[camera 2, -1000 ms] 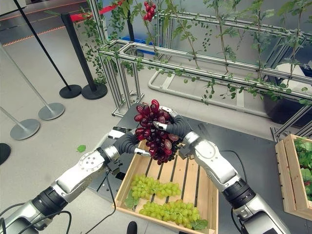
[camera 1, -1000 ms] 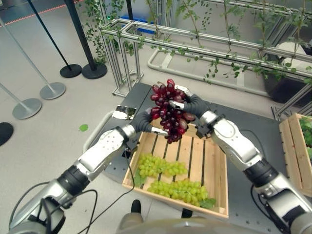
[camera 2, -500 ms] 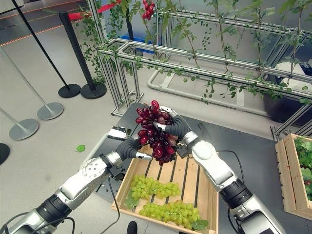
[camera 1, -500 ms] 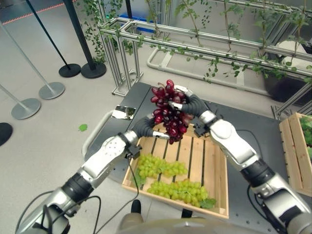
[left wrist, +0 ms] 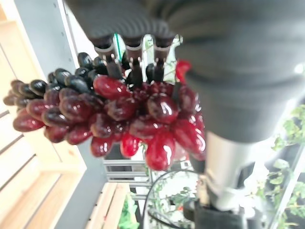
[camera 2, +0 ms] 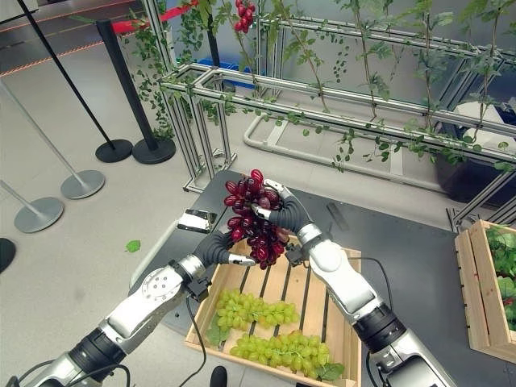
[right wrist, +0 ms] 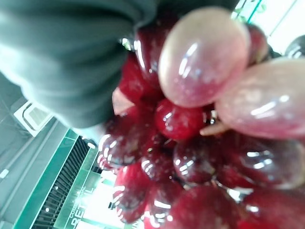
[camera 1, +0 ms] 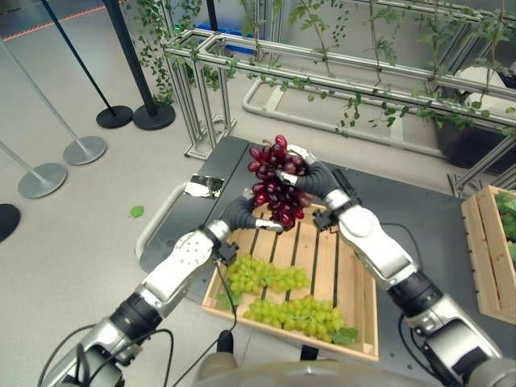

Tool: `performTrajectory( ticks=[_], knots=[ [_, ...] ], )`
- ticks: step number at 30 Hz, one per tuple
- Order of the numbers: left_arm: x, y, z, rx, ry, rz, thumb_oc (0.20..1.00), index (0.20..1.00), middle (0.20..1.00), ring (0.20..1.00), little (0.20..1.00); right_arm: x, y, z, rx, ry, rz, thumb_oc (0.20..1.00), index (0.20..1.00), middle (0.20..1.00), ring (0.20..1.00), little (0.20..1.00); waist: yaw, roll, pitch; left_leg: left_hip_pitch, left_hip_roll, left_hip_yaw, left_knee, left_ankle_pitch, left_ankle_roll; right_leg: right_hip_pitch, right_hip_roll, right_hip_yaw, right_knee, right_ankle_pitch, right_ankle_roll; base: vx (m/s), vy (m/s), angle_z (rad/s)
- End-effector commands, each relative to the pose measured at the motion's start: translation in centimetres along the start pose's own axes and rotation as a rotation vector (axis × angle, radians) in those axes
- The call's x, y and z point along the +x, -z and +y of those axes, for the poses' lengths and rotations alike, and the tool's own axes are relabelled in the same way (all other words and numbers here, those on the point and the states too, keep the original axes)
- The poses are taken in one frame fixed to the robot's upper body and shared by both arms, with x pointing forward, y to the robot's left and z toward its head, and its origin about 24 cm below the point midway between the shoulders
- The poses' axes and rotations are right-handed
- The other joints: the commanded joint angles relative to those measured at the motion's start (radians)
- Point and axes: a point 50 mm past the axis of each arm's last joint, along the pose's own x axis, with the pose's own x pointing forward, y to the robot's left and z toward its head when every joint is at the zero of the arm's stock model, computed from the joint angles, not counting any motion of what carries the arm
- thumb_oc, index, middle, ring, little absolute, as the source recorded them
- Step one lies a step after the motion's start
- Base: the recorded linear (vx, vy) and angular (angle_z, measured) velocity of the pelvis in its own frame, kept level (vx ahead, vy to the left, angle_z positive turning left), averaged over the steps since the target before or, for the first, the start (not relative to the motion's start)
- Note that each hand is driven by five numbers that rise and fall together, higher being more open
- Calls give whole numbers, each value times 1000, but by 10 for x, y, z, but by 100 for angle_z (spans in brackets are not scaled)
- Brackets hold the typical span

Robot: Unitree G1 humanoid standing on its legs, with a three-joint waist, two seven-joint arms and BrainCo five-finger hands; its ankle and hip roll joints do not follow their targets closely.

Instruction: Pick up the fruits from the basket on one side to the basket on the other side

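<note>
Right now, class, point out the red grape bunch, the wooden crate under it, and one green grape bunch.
red grape bunch point(camera 1: 274, 181), left eye view, middle of the cluster.
wooden crate point(camera 1: 368, 300), left eye view, its right wall.
green grape bunch point(camera 1: 266, 276), left eye view, middle of the farther green cluster.

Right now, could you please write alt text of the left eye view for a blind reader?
The robot's right hand grips a bunch of red grapes, the left hand open beside it, above a wooden crate that holds two bunches of green grapes.

Stanchion bases point(camera 1: 63, 164), vine-hung metal frame point(camera 1: 322, 68).
</note>
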Motion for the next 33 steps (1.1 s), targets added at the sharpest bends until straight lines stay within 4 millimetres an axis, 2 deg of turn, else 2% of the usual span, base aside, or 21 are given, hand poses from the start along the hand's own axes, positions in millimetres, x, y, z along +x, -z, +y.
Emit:
performTrajectory(
  ticks=[1,5,6,8,9,10,33],
  knots=[
    [21,-27,-19,44,86,-164,200,200,200,200,200,10,-84,19,128,-74,-437,200,200,200,200,200,-6,-49,-31,-27,-44,-17,109,-125,40,6,-43,-25,63,-65,53,0,0,0],
    [21,-25,-20,31,78,-162,200,200,200,200,200,10,-84,19,135,-70,-437,200,200,200,200,200,-5,-51,-31,-26,-43,-19,108,-123,39,6,-42,-25,62,-64,52,0,0,0],
    [21,-25,-20,27,77,-162,285,285,285,285,285,10,-85,20,139,-71,-439,200,200,200,200,200,-5,-51,-30,-26,-43,-19,107,-123,39,6,-42,-25,62,-64,52,0,0,0],
    [21,-25,-21,24,75,-166,316,316,316,316,316,10,-85,21,145,-72,-441,200,200,200,200,200,-4,-52,-30,-26,-43,-19,107,-123,39,6,-42,-25,63,-63,52,0,0,0],
    [22,-25,-22,19,73,-166,297,297,297,297,297,10,-86,23,155,-77,-442,200,200,200,200,200,-5,-52,-30,-26,-43,-19,105,-122,39,5,-42,-25,63,-63,53,0,0,0],
    [22,-25,-22,18,73,-167,203,203,203,203,203,10,-85,23,157,-78,-440,200,200,200,200,200,-4,-52,-30,-26,-43,-19,105,-122,39,4,-42,-26,63,-63,53,0,0,0],
    [20,-21,-22,-25,63,-152,200,200,200,200,200,11,-77,24,208,-91,-392,200,200,200,200,200,-1,-53,-25,-29,-47,-22,107,-122,40,2,-46,-26,60,-54,51,0,0,0]
  ],
)
